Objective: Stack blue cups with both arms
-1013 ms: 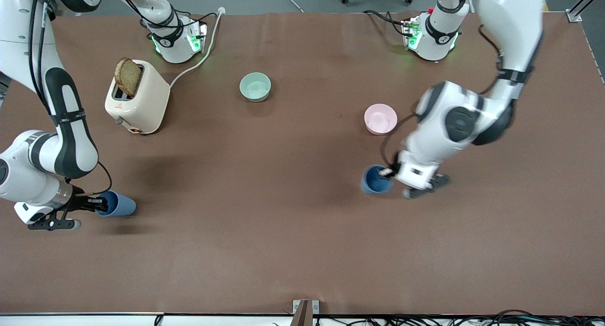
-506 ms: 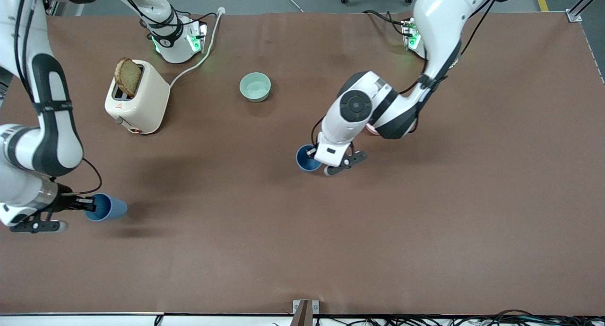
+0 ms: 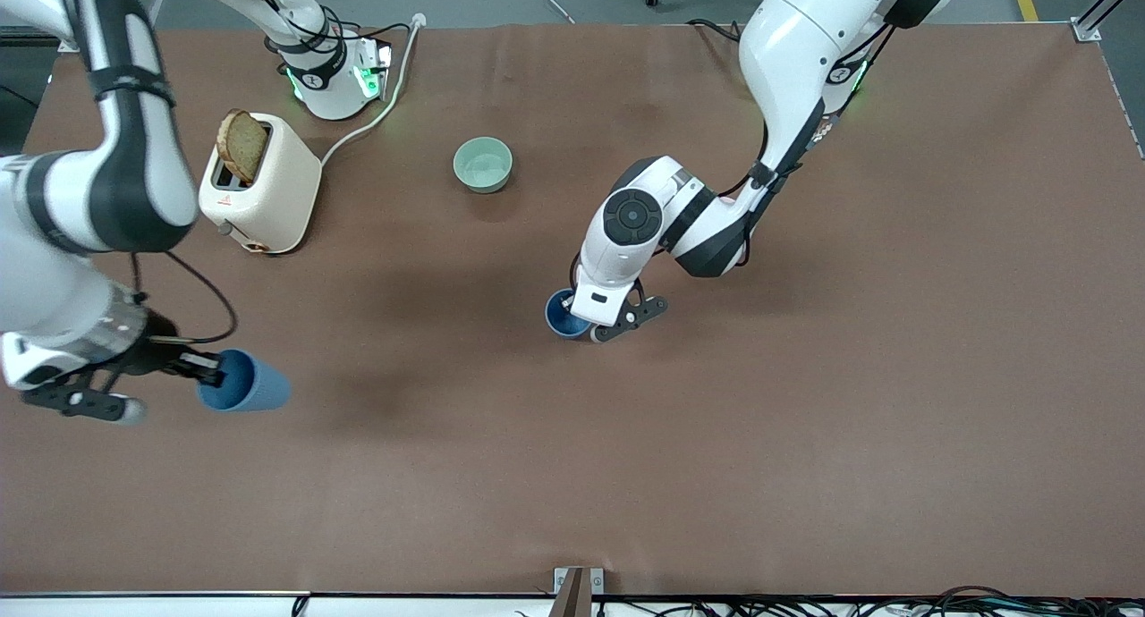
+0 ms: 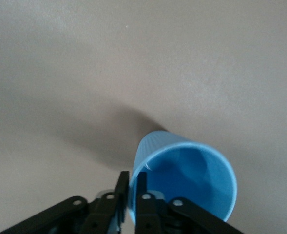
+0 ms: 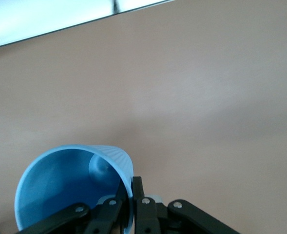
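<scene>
The left claw (image 3: 580, 317) pinches the rim of one small matte blue tapered cup (image 3: 564, 314) low over the middle of the brown bench (image 3: 805, 420), and the right claw (image 3: 204, 373) pinches the rim of the second identical blue cup (image 3: 243, 385), tilted, over the right arm's end. Each grip is a thin bite on one wall, so a cup could likely swing, slip, or meet its partner off-axis and jam. The left claw's wrist hides most of its cup, so whether that cup touches the bench cannot be told.
</scene>
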